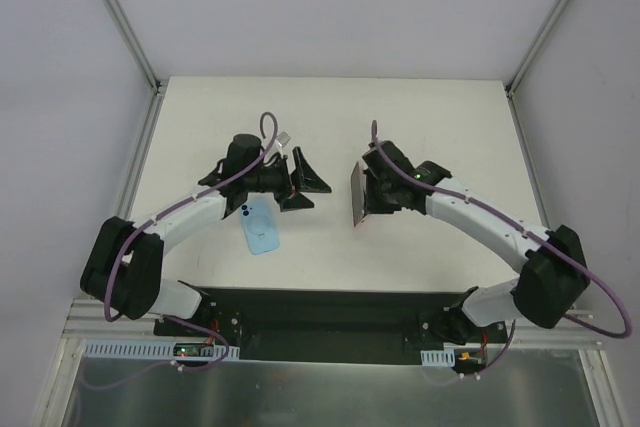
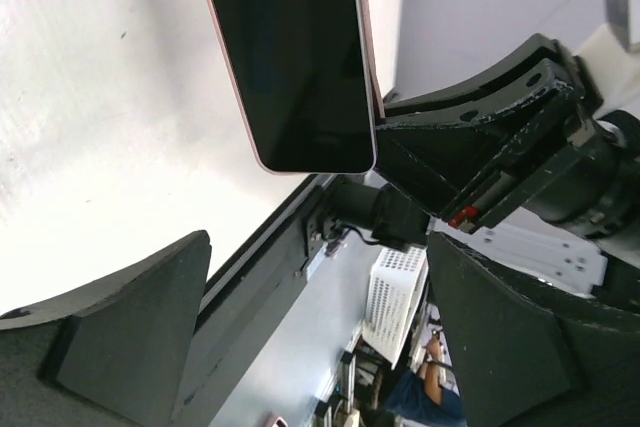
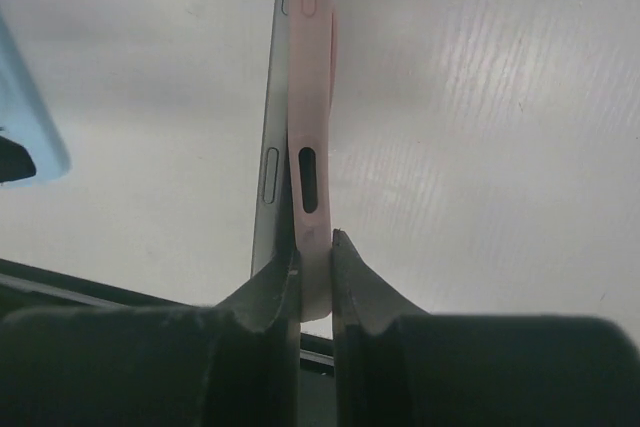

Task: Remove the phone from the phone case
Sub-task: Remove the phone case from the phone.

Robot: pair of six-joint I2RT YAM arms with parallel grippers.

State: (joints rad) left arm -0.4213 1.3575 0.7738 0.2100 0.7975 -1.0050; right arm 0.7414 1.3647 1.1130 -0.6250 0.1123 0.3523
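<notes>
While the right hand [image 1: 364, 197] sits clamped on the pink case [image 3: 312, 97], it holds that case up on edge above the middle of the white surface [image 1: 430, 117], long side running near to far. From the right wrist view the two fingers [image 3: 268, 299] pinch the case's lower end tight, and the grey side of the phone [image 3: 270, 147] stands out from the case's left face, side button showing, with a gap that widens toward the gripped end, so the phone is partly out of the case right now. Whether the fingers also bear on the phone itself, I cannot tell. Over to the left hand [image 1: 303, 184]: fingers spread wide apart, nothing between them, pointed across at the phone's dark screen, near it but not touching. The left wrist view confirms it, with the black glass and its thin pink rim hanging beyond the two parted fingers. Down on the surface, beside the left forearm, lies a light blue slab [image 1: 261, 226], flat, with a white ring on its upper face; phone or cover, I cannot tell.
</notes>
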